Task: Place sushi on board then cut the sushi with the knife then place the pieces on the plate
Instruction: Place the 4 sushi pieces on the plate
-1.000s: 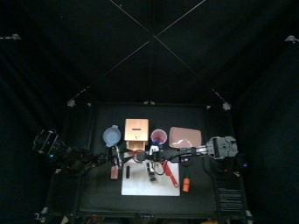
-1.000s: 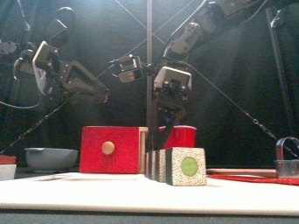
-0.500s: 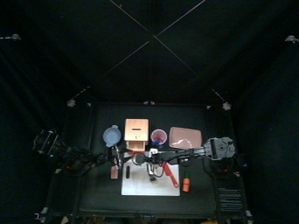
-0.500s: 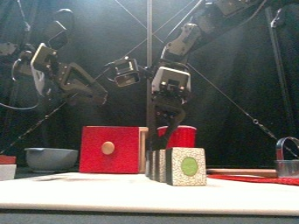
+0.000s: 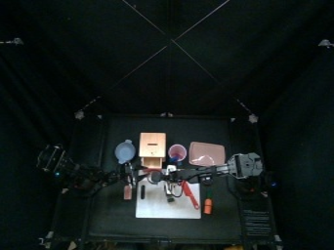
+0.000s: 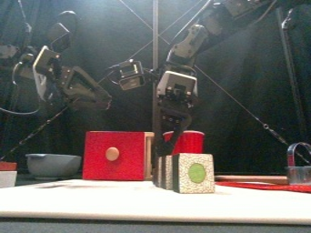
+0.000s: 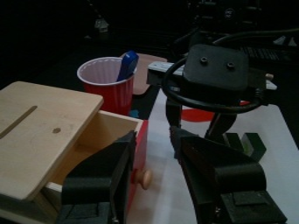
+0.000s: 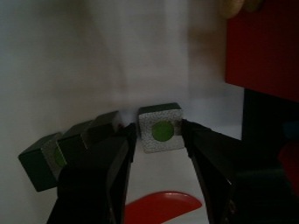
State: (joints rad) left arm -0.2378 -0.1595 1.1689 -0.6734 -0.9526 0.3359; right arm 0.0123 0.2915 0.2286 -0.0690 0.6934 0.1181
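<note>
The sushi roll, dark green blocks with a green-centred pale end, lies on the white board. My right gripper hangs straight over it, open, with one jaw on either side of the roll in the right wrist view. My left gripper is open and empty, held above the table left of the board, in front of the wooden box. Behind stands the red cup with the blue knife upright in it. The pink tray lies at the back right.
The box's red drawer front stands just behind the roll. A blue-grey bowl sits at the left. A red knife-like thing lies at the board's right edge, and a small red thing lies left of the board.
My right gripper has come down a little over the sushi roll. The left arm has barely shifted and the roll has stayed put.
</note>
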